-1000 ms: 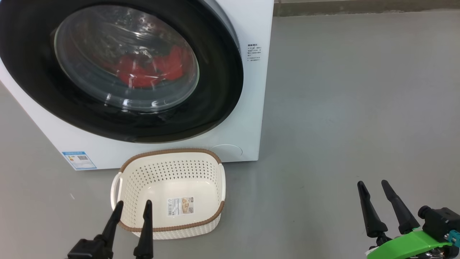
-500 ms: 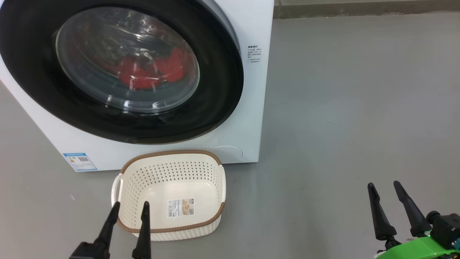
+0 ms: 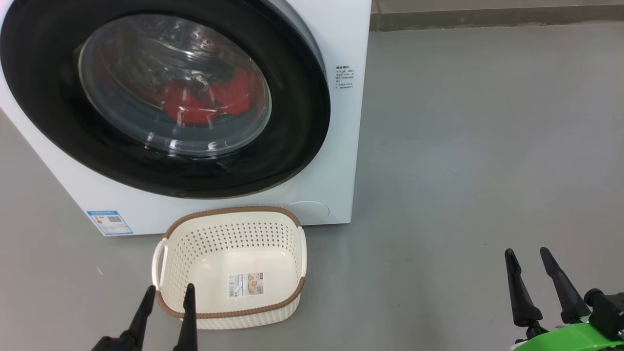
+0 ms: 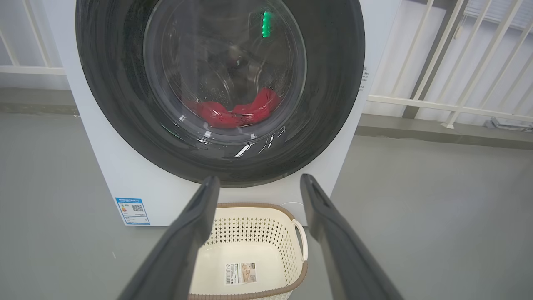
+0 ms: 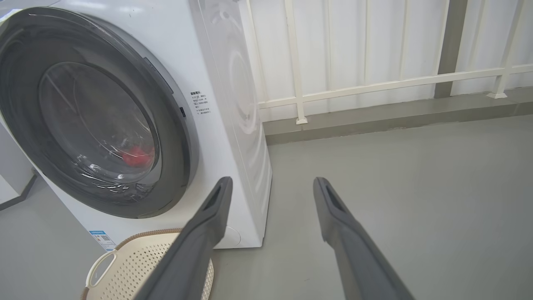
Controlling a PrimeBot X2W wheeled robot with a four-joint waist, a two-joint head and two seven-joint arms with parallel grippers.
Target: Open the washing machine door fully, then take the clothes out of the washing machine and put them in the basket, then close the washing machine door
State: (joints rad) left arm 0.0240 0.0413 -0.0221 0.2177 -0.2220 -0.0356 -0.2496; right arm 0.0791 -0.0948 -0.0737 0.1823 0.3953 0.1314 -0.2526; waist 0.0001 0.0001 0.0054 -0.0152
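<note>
With the left gripper (image 3: 170, 287) and right gripper (image 3: 526, 250) both wide and empty, the shut door (image 3: 170, 92) looks stiff, heavy and slick, probably best hooked at its right rim

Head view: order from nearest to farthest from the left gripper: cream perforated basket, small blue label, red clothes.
1. Cream perforated plastic basket, ahead of the left gripper.
2. Small blue label, low on the white machine.
3. Red clothes, inside it.
</note>
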